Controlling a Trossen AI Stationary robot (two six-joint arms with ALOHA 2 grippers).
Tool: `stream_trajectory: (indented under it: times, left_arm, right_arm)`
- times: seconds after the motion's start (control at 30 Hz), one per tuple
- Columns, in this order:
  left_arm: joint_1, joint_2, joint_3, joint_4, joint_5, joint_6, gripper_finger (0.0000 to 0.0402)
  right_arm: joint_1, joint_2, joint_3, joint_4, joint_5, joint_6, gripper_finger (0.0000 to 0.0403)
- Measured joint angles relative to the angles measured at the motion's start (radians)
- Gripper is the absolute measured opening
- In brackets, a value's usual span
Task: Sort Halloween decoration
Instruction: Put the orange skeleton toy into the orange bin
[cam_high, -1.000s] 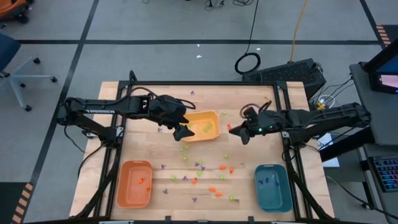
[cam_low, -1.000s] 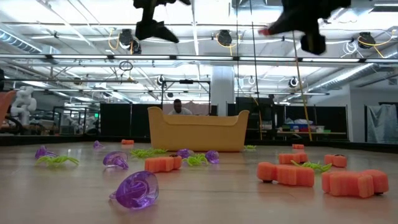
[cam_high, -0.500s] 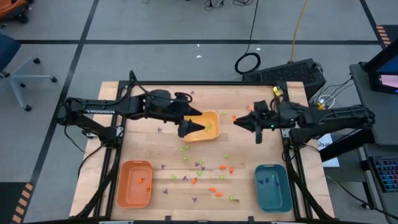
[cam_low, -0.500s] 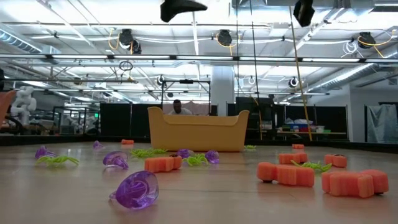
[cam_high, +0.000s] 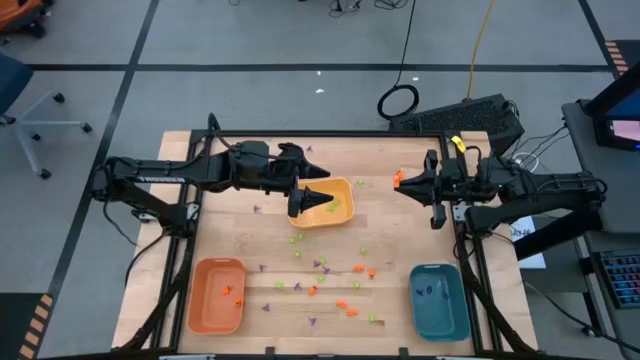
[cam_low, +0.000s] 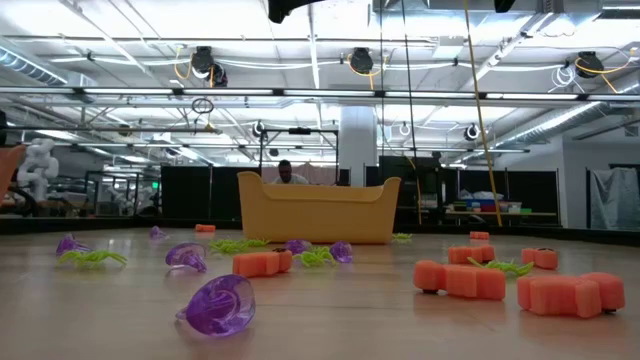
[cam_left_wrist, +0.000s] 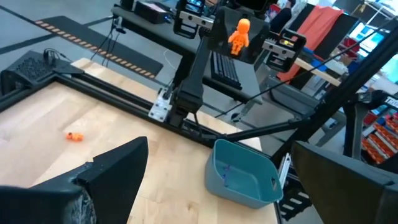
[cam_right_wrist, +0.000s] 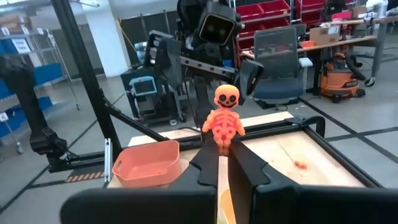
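Observation:
My right gripper (cam_high: 402, 184) hangs high over the table's far right part, shut on a small orange skeleton figure (cam_right_wrist: 225, 122), which also shows in the left wrist view as the same figure (cam_left_wrist: 239, 34). My left gripper (cam_high: 314, 198) hovers open above the yellow tray (cam_high: 340, 190) with nothing between its fingers (cam_left_wrist: 118, 165). Several tiny orange, light green and purple decoration pieces (cam_high: 330, 280) lie loose on the wooden table between the trays; the low view shows them close up, such as a purple piece (cam_low: 218, 303). My right gripper pinches the skeleton figure by its legs (cam_right_wrist: 223, 147) between the free ends of its two fingers. The fingers lie about level and point toward the table's left. The figure stands upright above the fingertips, lifted clear of the table.
An orange tray (cam_high: 217, 294) with a few orange pieces sits at the near left, a teal tray (cam_high: 438, 300) with purple pieces at the near right. The yellow tray (cam_low: 318, 210) holds green pieces. A dark frame (cam_high: 330, 135) borders the table.
My right gripper has risen and drawn back toward the table's right and far edges with the orange figure, rolling its wrist until the figure stands upright. My left gripper has tipped up from slanting down to nearly level and risen a little, staying open.

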Motion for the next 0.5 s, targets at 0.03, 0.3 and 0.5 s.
stream_trajectory:
  times: [0.03,0.3,0.5]
  left_arm:
    - [0.000,0.000,0.000,0.000,-0.007,0.000,0.0400]
    - [0.000,0.000,0.000,0.000,-0.019,0.000,0.0400]
    - [0.000,0.000,0.000,0.009,-0.018,0.000,0.0400]
  right_arm:
    - [0.000,-0.003,0.000,0.000,0.000,0.006,0.0000]
    - [0.000,-0.002,0.000,0.000,-0.001,-0.081,0.0000]
    - [0.003,-0.001,0.000,0.000,0.000,-0.408,0.0000]
